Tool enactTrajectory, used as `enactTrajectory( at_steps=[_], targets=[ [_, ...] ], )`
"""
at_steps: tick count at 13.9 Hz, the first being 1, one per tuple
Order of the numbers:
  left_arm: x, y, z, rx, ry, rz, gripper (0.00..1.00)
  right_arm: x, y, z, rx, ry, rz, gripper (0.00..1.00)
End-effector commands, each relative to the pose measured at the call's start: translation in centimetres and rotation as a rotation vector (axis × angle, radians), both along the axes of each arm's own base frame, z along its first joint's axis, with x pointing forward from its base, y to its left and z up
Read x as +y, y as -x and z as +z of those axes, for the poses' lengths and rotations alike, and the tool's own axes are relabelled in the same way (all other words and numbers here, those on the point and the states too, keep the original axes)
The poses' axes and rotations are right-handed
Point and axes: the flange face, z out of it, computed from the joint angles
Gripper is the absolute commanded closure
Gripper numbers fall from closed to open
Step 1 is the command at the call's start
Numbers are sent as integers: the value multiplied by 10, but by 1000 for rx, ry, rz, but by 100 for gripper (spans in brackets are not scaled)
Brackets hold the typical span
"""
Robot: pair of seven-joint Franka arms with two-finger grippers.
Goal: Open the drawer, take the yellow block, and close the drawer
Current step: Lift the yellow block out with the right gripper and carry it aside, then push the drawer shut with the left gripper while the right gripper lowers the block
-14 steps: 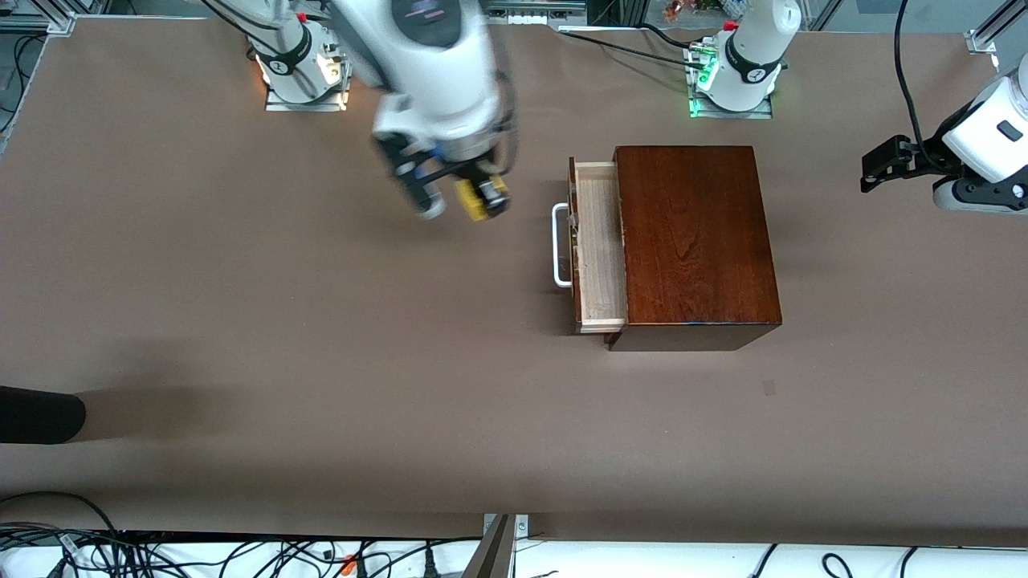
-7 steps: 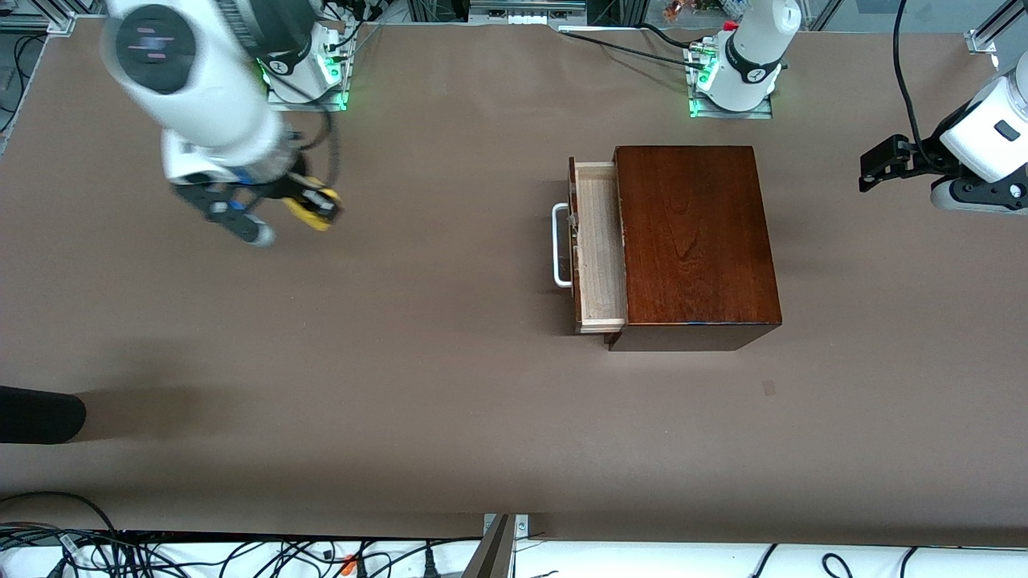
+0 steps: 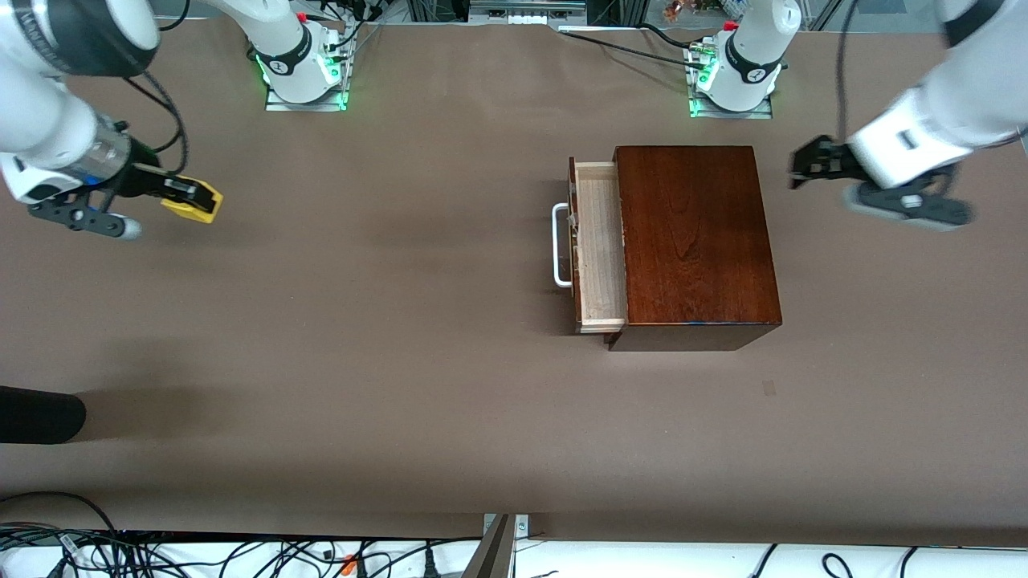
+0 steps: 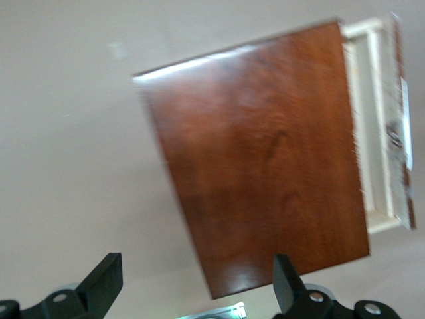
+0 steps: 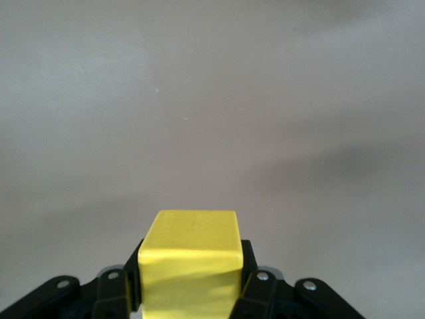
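Note:
The dark reddish-brown wooden box (image 3: 695, 241) stands toward the left arm's end of the table. Its drawer (image 3: 598, 245) is pulled part way out, pale inside and empty, with a white U-shaped handle (image 3: 560, 245). My right gripper (image 3: 189, 197) is shut on the yellow block (image 3: 193, 201) and holds it above the bare table at the right arm's end. The block also shows in the right wrist view (image 5: 191, 259). My left gripper (image 3: 807, 164) is open and empty in the air beside the box's back end. The left wrist view shows the box (image 4: 259, 159) and drawer (image 4: 375, 126).
The right arm's base (image 3: 301, 68) and the left arm's base (image 3: 735, 76) stand along the table's edge farthest from the front camera. A black object (image 3: 40, 413) pokes in at the right arm's end. Cables (image 3: 161, 554) lie past the nearest edge.
My right gripper has carried the yellow block from beside the drawer to the right arm's end of the table. My left gripper has moved closer to the box.

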Motion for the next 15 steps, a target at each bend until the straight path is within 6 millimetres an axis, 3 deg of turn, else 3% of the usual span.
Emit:
enactTrajectory(
  at_steps=[1, 3, 6, 8, 10, 15],
  targets=[
    [-72, 9, -19, 43, 29, -137, 0, -44, 21, -32, -29, -51, 93, 100],
    [-107, 3, -35, 72, 57, -217, 0, -78, 29, -64, -67, -62, 122, 100],
    [-161, -2, -53, 94, 115, -321, 0, -103, 29, -108, -74, -30, 140, 100],
    [-203, 2, -65, 92, 152, -398, 0, -114, 24, -136, -70, 7, 163, 100],
    [-230, 5, -79, 70, 181, -468, 0, -119, 22, -161, -58, 39, 166, 100],
    [-302, 14, -140, -16, 265, -836, 0, -131, 24, -217, -36, 14, 178, 100]
  ],
)
